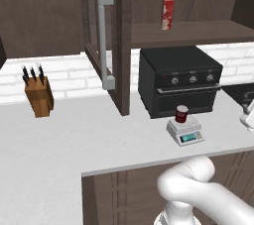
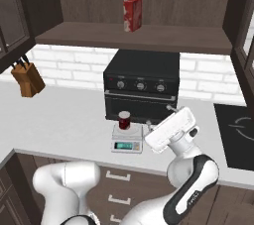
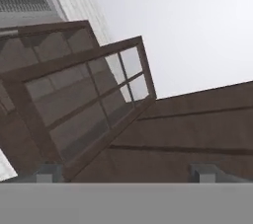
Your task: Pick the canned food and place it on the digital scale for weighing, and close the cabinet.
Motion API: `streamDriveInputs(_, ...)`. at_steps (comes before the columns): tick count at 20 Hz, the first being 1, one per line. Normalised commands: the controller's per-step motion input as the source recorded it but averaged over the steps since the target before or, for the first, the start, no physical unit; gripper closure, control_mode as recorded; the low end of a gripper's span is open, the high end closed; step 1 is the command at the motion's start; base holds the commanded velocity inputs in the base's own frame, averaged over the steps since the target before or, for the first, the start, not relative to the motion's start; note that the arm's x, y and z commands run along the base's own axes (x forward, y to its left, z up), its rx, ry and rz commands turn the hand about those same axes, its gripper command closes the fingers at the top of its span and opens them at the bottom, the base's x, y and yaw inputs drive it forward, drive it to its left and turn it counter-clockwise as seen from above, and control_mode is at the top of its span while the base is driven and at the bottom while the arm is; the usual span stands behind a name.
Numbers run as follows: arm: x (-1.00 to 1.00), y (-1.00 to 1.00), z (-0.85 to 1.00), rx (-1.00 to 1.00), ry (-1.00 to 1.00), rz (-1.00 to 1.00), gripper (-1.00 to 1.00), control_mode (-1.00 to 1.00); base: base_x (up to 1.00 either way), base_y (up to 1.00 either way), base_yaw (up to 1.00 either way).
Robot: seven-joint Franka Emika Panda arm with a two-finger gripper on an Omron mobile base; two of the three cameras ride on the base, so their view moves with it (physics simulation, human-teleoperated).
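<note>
The dark-red canned food [image 1: 182, 114] [image 2: 124, 119] stands upright on the small light-grey digital scale [image 1: 185, 131] [image 2: 127, 138], in front of the black oven. My gripper [image 2: 159, 116] hovers just right of the scale, apart from the can, tilted upward. In the hand view its fingertips [image 3: 49, 171] stand wide apart, so the gripper [image 3: 127, 173] is open and holds nothing. The cabinet stands open: a glass-panelled door [image 1: 101, 45] with a grey bar handle [image 1: 105, 38] juts out over the counter. Another glass-panelled door [image 3: 89, 94] shows from below in the hand view.
A black oven [image 1: 178, 80] [image 2: 141, 90] sits behind the scale. A red-and-white box [image 1: 167, 13] [image 2: 132, 15] stands on the cabinet shelf [image 2: 134, 35]. A knife block [image 1: 38, 95] [image 2: 28, 81] is at the left. A dark cooktop [image 2: 238, 135] lies at the right.
</note>
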Motion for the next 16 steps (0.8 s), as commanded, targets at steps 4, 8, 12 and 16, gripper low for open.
streamDriveInputs(4,-0.26,-0.72,0.31,0.13,-0.15,0.0,-1.0,-1.0,0.0,0.0,0.0)
streamDriveInputs(8,-0.31,-0.67,0.28,0.07,-0.03,-0.05,-1.0,-1.0,0.0,0.0,0.0)
streamDriveInputs(12,-0.32,-0.68,0.15,0.07,-0.01,-0.04,-1.0,-1.0,0.0,0.0,0.0)
streamDriveInputs(16,-0.22,-0.39,0.07,0.03,-0.06,-0.01,-1.0,-1.0,0.0,0.0,0.0)
